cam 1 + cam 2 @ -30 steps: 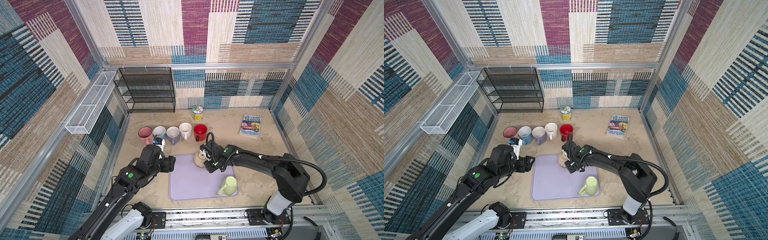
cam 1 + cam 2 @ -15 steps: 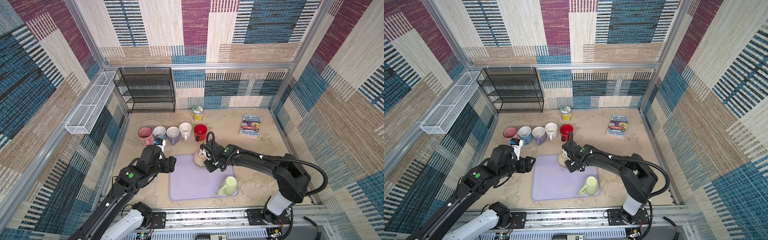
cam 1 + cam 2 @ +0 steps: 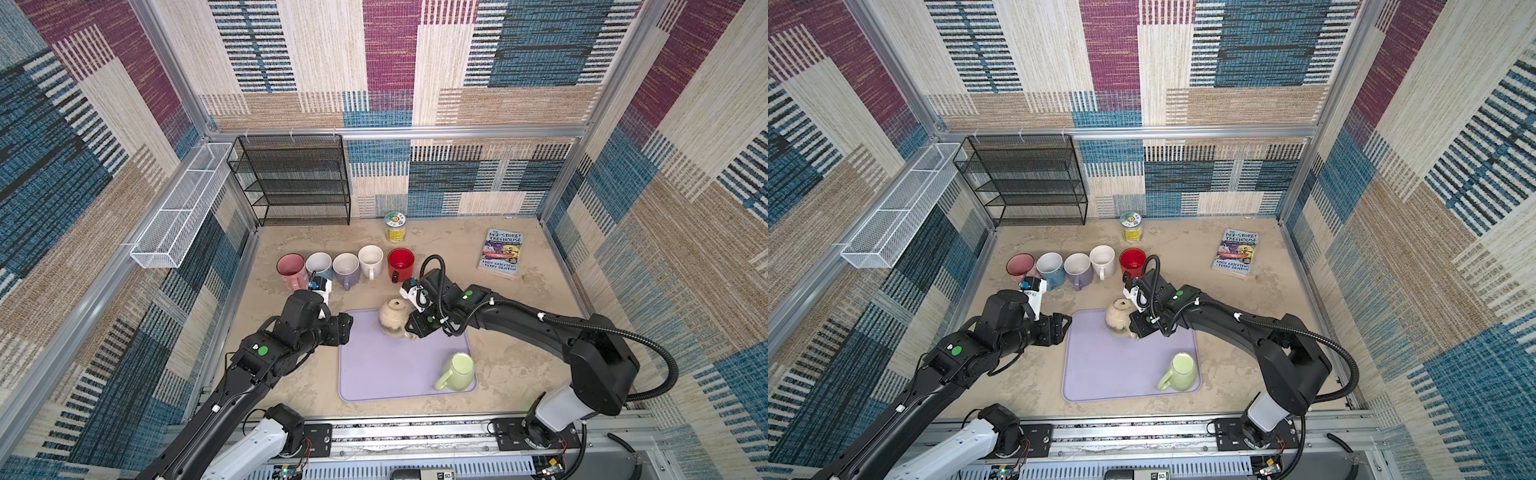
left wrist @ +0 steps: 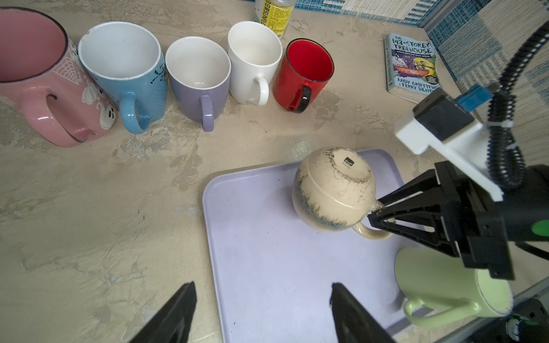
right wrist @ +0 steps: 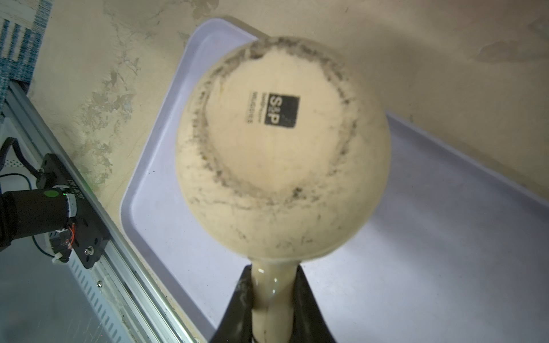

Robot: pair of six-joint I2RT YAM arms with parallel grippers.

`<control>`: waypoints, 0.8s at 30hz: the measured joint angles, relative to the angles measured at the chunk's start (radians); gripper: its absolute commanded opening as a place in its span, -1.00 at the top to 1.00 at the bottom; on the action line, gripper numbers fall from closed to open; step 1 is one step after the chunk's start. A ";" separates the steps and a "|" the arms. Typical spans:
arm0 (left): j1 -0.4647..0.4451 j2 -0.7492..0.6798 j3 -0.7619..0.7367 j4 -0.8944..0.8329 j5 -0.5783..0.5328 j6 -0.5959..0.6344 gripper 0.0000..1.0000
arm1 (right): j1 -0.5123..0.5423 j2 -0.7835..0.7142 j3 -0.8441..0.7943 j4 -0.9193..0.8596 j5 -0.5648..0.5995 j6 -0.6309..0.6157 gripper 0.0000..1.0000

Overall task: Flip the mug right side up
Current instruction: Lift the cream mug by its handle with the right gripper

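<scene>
A cream mug (image 3: 392, 316) (image 3: 1118, 316) is base up and tilted at the far edge of the lavender tray (image 3: 374, 374) (image 3: 1100, 374). A black label shows on its base (image 5: 280, 111). My right gripper (image 3: 411, 329) (image 3: 1134, 331) (image 4: 375, 212) (image 5: 273, 297) is shut on the mug's handle (image 5: 271, 285), one finger on each side. The mug's rim is hidden under its body (image 4: 332, 190). My left gripper (image 3: 347, 328) (image 3: 1065, 326) (image 4: 263, 297) hangs open over the tray's left edge (image 4: 214, 252), apart from the mug, with nothing between its fingers.
A green mug (image 3: 457, 371) sits at the tray's near right corner. Several upright mugs (image 3: 345, 268) line up behind the tray, red one (image 3: 401, 264) nearest my right arm. A yellow can (image 3: 395, 226), a book (image 3: 503, 255), a black mesh rack (image 3: 299, 183) and a white wire basket (image 3: 183, 208) stand farther off.
</scene>
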 measured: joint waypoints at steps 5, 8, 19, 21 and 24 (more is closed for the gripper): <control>0.001 0.005 0.000 0.005 0.000 0.000 -0.52 | 0.001 -0.003 -0.034 0.008 0.024 -0.004 1.00; 0.001 0.011 -0.001 0.006 0.003 0.000 -0.52 | 0.000 0.002 -0.047 0.021 0.050 -0.011 1.00; 0.001 0.022 -0.001 0.020 0.018 0.000 -0.52 | 0.027 0.052 -0.070 0.045 0.147 -0.018 0.53; 0.001 0.022 -0.001 0.020 0.018 0.000 -0.52 | 0.028 0.058 -0.066 0.043 0.156 -0.018 0.43; 0.001 0.019 -0.001 0.020 0.018 0.000 -0.52 | 0.029 0.070 -0.059 0.024 0.172 -0.018 0.30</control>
